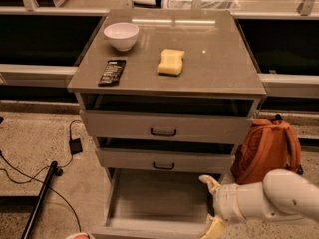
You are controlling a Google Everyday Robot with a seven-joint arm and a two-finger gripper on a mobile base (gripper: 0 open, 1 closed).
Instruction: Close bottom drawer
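Observation:
The bottom drawer [158, 197] of the grey cabinet [169, 71] is pulled far out. It is a long shallow grey tray, and its front panel lies at the picture's lower edge. The middle drawer [164, 159] and top drawer [164, 126] each stand slightly out. My gripper [210, 206] is open and empty. It hangs at the bottom drawer's right side near its front corner, with one cream finger [208, 182] up and the other down. The white arm [279, 195] comes in from the lower right.
On the cabinet top lie a white bowl [121, 35], a dark snack bar [111, 71] and a yellow sponge [170, 62]. An orange backpack [268, 149] leans against the cabinet's right side. Cables with a black adapter [76, 146] and a dark pole [41, 197] lie on the floor at left.

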